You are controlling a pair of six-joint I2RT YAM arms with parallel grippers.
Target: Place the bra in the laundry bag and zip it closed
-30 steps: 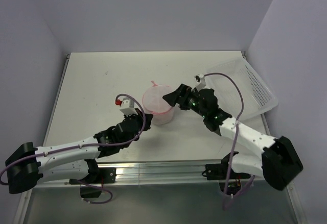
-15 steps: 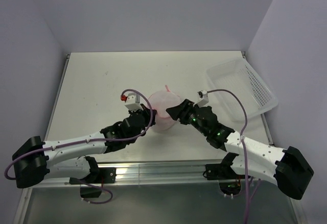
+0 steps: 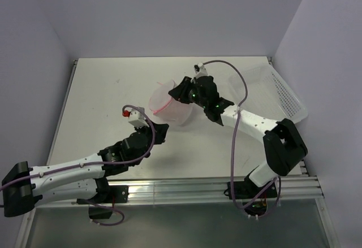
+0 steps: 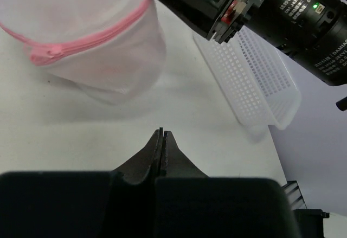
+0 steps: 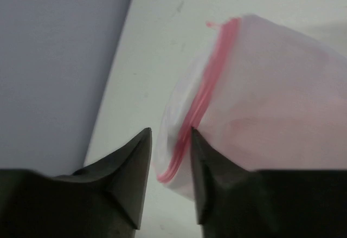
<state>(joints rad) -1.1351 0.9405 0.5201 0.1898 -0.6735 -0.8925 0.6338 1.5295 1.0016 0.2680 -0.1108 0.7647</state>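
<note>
**Arm poses, seen from above and from the wrists.** We see the left arm stretched low from its base toward the upper right, its tool [image 3: 160,129] empty, with the jaws pressed flat together. The right arm rises from its base, bends sharply at the elbow and reaches leftward. Its tool [image 5: 169,135] is at the rim of the laundry bag [image 5: 260,102] with half-open fingers [image 5: 133,159].

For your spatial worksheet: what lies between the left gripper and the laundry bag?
Bare table separates left gripper from laundry bag; left wrist view.
</note>
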